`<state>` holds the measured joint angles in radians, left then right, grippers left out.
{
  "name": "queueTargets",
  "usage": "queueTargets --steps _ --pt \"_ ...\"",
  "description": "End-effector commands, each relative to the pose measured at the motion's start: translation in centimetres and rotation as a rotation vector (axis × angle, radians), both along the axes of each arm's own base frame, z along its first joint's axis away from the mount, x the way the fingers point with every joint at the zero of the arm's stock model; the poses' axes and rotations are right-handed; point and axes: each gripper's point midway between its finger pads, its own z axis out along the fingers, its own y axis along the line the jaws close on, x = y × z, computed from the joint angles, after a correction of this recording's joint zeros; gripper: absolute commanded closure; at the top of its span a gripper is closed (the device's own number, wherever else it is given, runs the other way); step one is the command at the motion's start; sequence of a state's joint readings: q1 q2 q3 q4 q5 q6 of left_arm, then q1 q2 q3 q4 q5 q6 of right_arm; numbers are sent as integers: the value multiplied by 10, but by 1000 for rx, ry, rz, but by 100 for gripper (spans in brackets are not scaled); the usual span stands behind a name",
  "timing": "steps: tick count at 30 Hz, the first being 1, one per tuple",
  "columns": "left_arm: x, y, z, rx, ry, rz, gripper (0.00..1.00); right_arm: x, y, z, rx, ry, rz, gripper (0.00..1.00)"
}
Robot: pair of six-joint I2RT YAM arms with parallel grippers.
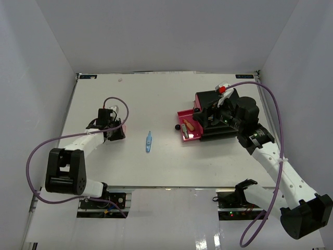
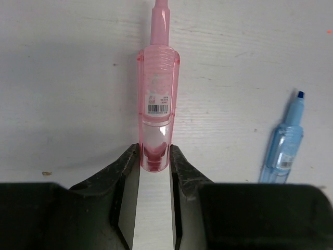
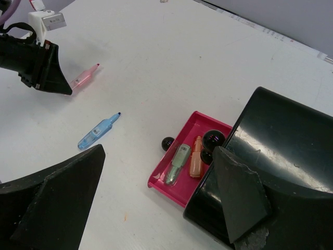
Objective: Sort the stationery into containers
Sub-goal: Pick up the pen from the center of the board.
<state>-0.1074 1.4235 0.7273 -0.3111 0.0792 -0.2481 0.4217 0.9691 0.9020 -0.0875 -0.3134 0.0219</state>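
Top: L gripper [image 1: 111, 126] low on left half of table [image 1: 156, 94]. Blue pen [image 1: 149, 141] lies mid-table, well apart from black cabinet [image 1: 204, 100]. Pink drawer [image 1: 183, 115] stands open toward centre.

L wrist: jaws narrow, pinching tail end of pink pen [image 2: 157, 94], which lies flat on table. Blue pen off to its right.

R wrist: R gripper [image 3: 151, 203] wide, holding nothing, above drawer. Inside drawer: green pen [image 3: 178, 162] and orange pen [image 3: 196, 162] side by side.

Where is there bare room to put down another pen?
Bare table: beyond the blue pen, and between it and the open pink drawer. Crowded: around drawer and black cabinet; by the left end effector on the pink pen.
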Motion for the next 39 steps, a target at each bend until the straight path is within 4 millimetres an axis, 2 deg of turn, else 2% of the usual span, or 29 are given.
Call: queueTargets --steps 1,7,12,14,15,19,23,24,26,27,29,33,39 --pt "1 -20 32 -78 -77 -59 70 -1 4 23 21 -57 18 10" --pt "8 -56 71 -158 -172 -202 67 -3 13 30 34 -36 59 9" --pt "12 -104 113 -189 -274 -380 65 -7 28 47 53 -29 111 9" --pt "13 -122 132 -192 -329 -458 65 -4 34 46 45 -13 118 9" --pt "12 -128 139 -195 -346 -483 64 -5 39 53 46 -21 129 9" --pt "9 -145 171 -211 -438 -580 64 2 58 47 31 28 140 8" --pt "4 -159 199 -218 -566 -684 64 5 77 45 92 111 159 4" --pt "0 -162 198 -219 -585 -718 64 5 84 41 103 142 175 3" --pt "-1 -165 210 -226 -655 -749 64 5 95 46 154 177 189 0" --pt "-2 -168 212 -237 -671 -767 64 6 103 41 158 205 199 0" --pt "-3 -170 215 -222 -715 -803 64 8 111 45 184 229 200 0" --pt "-6 -174 219 -233 -760 -841 65 8 131 43 199 266 223 5" --pt "-10 -172 214 -234 -777 -836 65 10 145 45 253 302 228 10"
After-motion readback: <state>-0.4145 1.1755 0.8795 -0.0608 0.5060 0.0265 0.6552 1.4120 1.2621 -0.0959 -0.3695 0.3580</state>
